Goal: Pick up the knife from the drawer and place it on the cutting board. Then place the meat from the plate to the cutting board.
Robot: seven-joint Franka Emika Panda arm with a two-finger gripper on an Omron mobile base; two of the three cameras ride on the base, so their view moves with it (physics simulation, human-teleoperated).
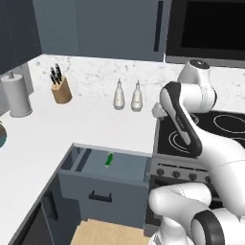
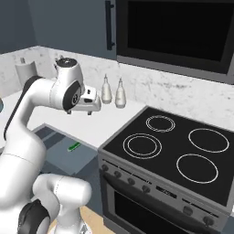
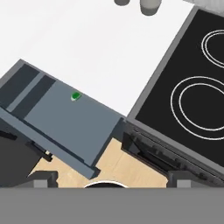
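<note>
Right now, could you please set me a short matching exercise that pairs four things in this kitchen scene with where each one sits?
Things:
1. knife
2. knife block
3. two bottles
4. paper towel roll

Places:
A. against the backsplash, just left of the stove
B. on the counter, at the far left of the left base view
C. inside the open drawer
D. in the counter's back corner, holding dark-handled knives

Pairs: 1-C, 2-D, 3-A, 4-B
</note>
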